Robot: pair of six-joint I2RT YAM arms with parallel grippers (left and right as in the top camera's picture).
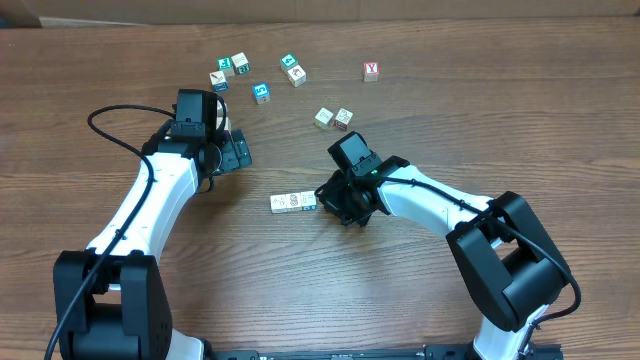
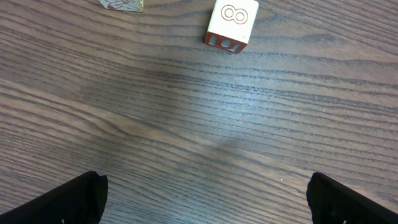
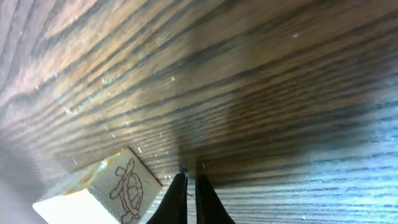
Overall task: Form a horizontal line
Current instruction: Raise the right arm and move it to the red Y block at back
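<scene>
A short straight row of touching white cubes (image 1: pixel 293 202) lies on the wooden table, left of centre. My right gripper (image 1: pixel 326 200) is shut and empty, its tips down at the table right by the row's right end. In the right wrist view the shut fingers (image 3: pixel 189 179) stand just right of a cube with a turtle drawing (image 3: pixel 121 186). The cube with the red Y (image 1: pixel 371 70) stands alone at the back right, apart from the row. My left gripper (image 1: pixel 238 150) is open and empty above bare table (image 2: pixel 205 186).
Loose cubes with teal and blue faces (image 1: pixel 240 72) lie scattered at the back left. Two pale cubes (image 1: pixel 333 117) sit behind my right arm. The left wrist view shows a cube with an 8 (image 2: pixel 231 22) and the edge of another cube (image 2: pixel 121 4) ahead of the open fingers.
</scene>
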